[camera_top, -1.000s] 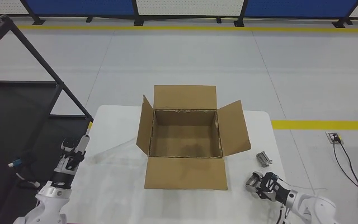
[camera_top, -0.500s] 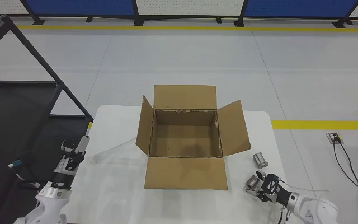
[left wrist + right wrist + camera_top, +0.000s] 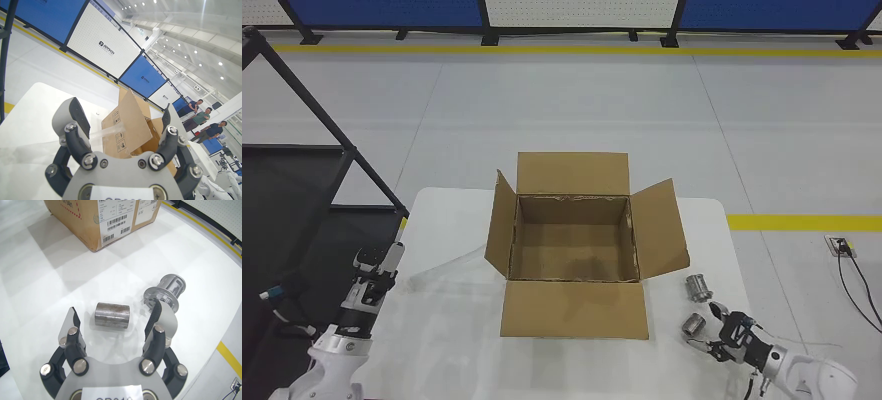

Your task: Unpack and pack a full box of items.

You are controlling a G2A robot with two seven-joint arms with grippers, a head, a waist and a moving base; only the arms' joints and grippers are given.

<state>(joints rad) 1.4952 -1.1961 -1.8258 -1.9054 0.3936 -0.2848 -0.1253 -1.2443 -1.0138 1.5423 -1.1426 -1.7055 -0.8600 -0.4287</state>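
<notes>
now, left end effector [image 3: 122, 115] spread, right end effector [image 3: 115, 309] spread near cylinder [image 3: 112, 319], barcode-labelled box [image 3: 113, 219]

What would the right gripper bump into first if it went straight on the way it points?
Most likely the short metal cylinder, lying on the table just ahead of the open right gripper, in line with its gap. The ribbed metal spool sits off to one side, the cardboard box farther on.
</notes>
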